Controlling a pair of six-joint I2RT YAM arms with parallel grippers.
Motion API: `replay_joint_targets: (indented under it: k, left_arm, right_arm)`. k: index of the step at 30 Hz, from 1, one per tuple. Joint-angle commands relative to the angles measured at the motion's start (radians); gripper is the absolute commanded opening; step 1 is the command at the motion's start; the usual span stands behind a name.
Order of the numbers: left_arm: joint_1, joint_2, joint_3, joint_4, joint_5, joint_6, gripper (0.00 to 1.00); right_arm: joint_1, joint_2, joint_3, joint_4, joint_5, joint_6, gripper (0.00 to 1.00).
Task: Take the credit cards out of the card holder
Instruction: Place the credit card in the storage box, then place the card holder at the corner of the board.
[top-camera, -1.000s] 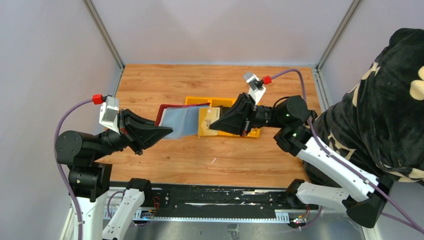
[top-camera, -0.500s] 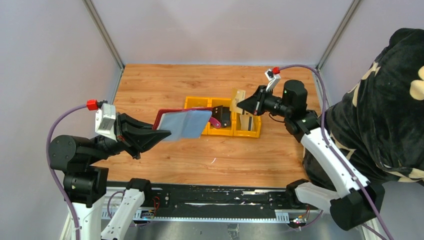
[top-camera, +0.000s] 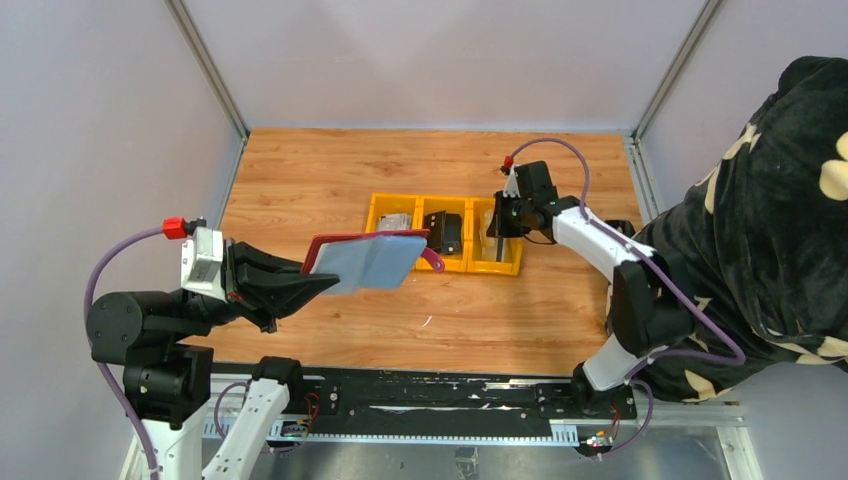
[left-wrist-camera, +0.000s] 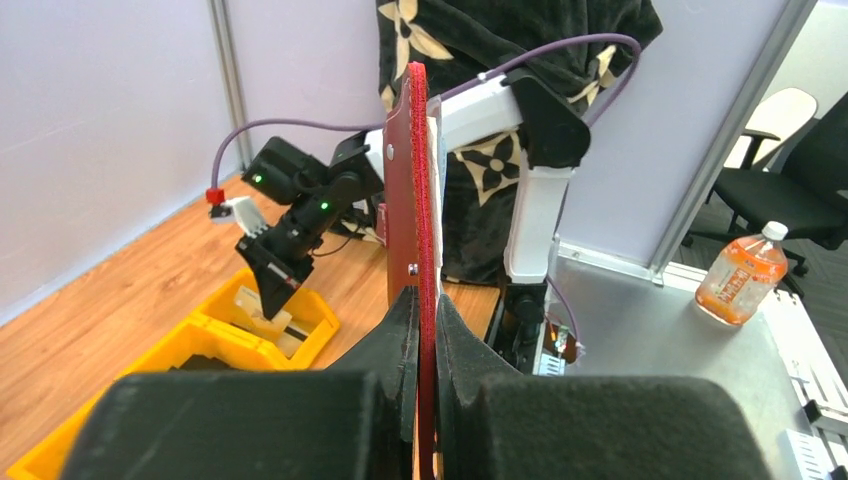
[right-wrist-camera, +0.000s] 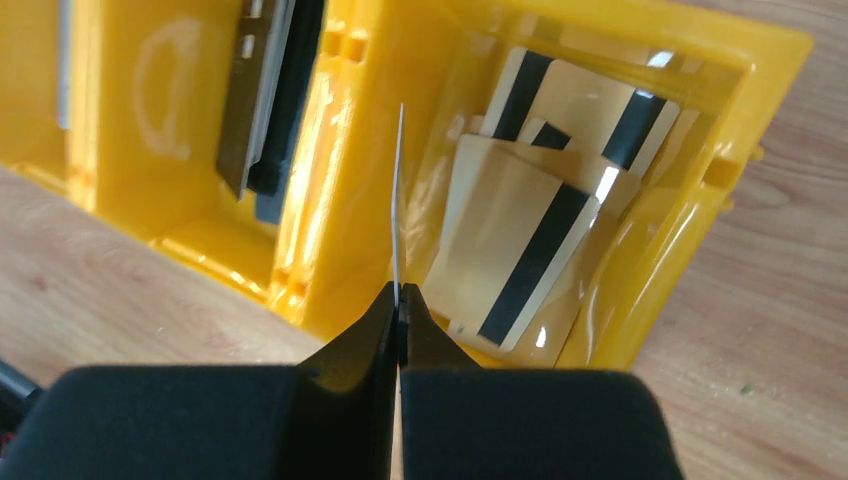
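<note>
Card holder (top-camera: 370, 260) first, over on the left: it is up off the tabletop (top-camera: 300, 170), spread open with its grey-blue lining facing the front. The left hand (top-camera: 322, 283) is closed tight on its near edge. From the left wrist view the red cover (left-wrist-camera: 412, 180) stands edge-on, straight up out of that pinch. Its pink tab (top-camera: 434, 260) hangs at the far end, close to the yellow bin (top-camera: 420, 200). Whether any cards are left inside it, I cannot tell from where I stand.

Moving right, the bin's middle section holds a few dark cards (top-camera: 443, 232). The right section already has several beige cards (right-wrist-camera: 520, 230) with black stripes lying flat.

Over that right section the right hand (top-camera: 503, 222) points downward, closed on one thin card (right-wrist-camera: 399, 200) held on edge. In its own wrist view the card lines up almost with the dividing wall (right-wrist-camera: 330, 200) between the middle and right sections.

To my eye this is the drop-off of a pulled card. To do it well, the right hand should slide a little further right so the card's lower edge clears the wall. It should sink close to the pile before letting go, or the card may catch the wall and tip into the wrong section. Meanwhile the left hand only needs to hold the card holder steady and open.
</note>
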Motion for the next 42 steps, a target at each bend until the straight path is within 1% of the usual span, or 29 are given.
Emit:
replay_joint_targets:
  k: [1, 5, 7, 10, 12, 14, 18, 21, 23, 25, 26, 27, 28, 30, 31, 34, 38, 41, 42]
  left_arm:
    - [0.002, -0.019, -0.003, 0.036, 0.009, 0.015, 0.00]
    - [0.002, -0.044, -0.028, 0.079, 0.006, 0.028, 0.00]
    - [0.002, -0.054, -0.041, 0.098, 0.007, 0.031, 0.00]
    - [0.002, -0.060, -0.048, 0.105, 0.010, 0.046, 0.00]
    - [0.002, -0.058, -0.046, 0.096, 0.012, 0.054, 0.00]
    - [0.002, -0.056, -0.047, 0.096, 0.012, 0.055, 0.00]
    - [0.001, -0.055, -0.057, 0.097, 0.017, 0.057, 0.00]
    - [0.002, -0.056, -0.066, 0.094, 0.032, 0.082, 0.00]
    - [0.002, -0.056, -0.071, 0.075, 0.042, 0.119, 0.00]
    - [0.002, -0.058, -0.081, 0.063, 0.065, 0.156, 0.00]
    - [0.002, -0.058, -0.085, 0.059, 0.078, 0.171, 0.00]
    - [0.002, -0.057, -0.089, 0.049, 0.091, 0.192, 0.00]
    - [0.002, -0.055, -0.091, 0.031, 0.112, 0.212, 0.00]
    - [0.002, -0.051, -0.095, 0.004, 0.130, 0.249, 0.00]
    - [0.002, -0.049, -0.095, -0.006, 0.139, 0.260, 0.00]
    - [0.002, -0.046, -0.095, -0.024, 0.140, 0.279, 0.00]
    - [0.002, -0.044, -0.083, -0.057, 0.132, 0.310, 0.00]
    - [0.001, -0.043, -0.079, -0.066, 0.127, 0.315, 0.00]
    - [0.002, -0.043, -0.076, -0.074, 0.127, 0.320, 0.00]
  right_arm:
    - [-0.014, 0.075, 0.070, -0.054, 0.051, -0.056, 0.00]
    - [-0.013, 0.121, 0.067, -0.031, 0.052, -0.050, 0.01]
    - [-0.013, 0.130, 0.070, -0.026, 0.060, -0.047, 0.07]
    - [-0.013, 0.128, 0.078, -0.032, 0.081, -0.052, 0.22]
    - [-0.013, 0.109, 0.086, -0.043, 0.101, -0.051, 0.30]
    - [-0.011, 0.076, 0.089, -0.048, 0.104, -0.051, 0.35]
    - [-0.004, -0.015, 0.096, -0.051, 0.094, -0.050, 0.43]
    - [0.005, -0.091, 0.130, -0.080, 0.091, -0.050, 0.51]
    - [0.013, -0.146, 0.150, -0.091, 0.066, -0.043, 0.57]
    - [0.020, -0.203, 0.154, -0.050, -0.024, -0.027, 0.66]
    - [0.025, -0.248, 0.147, 0.001, -0.100, -0.013, 0.69]
    - [0.031, -0.282, 0.134, 0.094, -0.182, 0.014, 0.73]
    - [0.038, -0.313, 0.118, 0.195, -0.268, 0.078, 0.75]
    - [0.054, -0.358, 0.080, 0.431, -0.415, 0.181, 0.76]
    - [0.074, -0.373, 0.067, 0.539, -0.457, 0.240, 0.76]
    - [0.161, -0.390, 0.055, 0.791, -0.602, 0.378, 0.79]
    - [0.275, -0.403, -0.011, 1.138, -0.706, 0.520, 0.81]
    - [0.327, -0.421, -0.070, 1.313, -0.724, 0.599, 0.82]
    - [0.336, -0.426, -0.091, 1.394, -0.720, 0.643, 0.82]
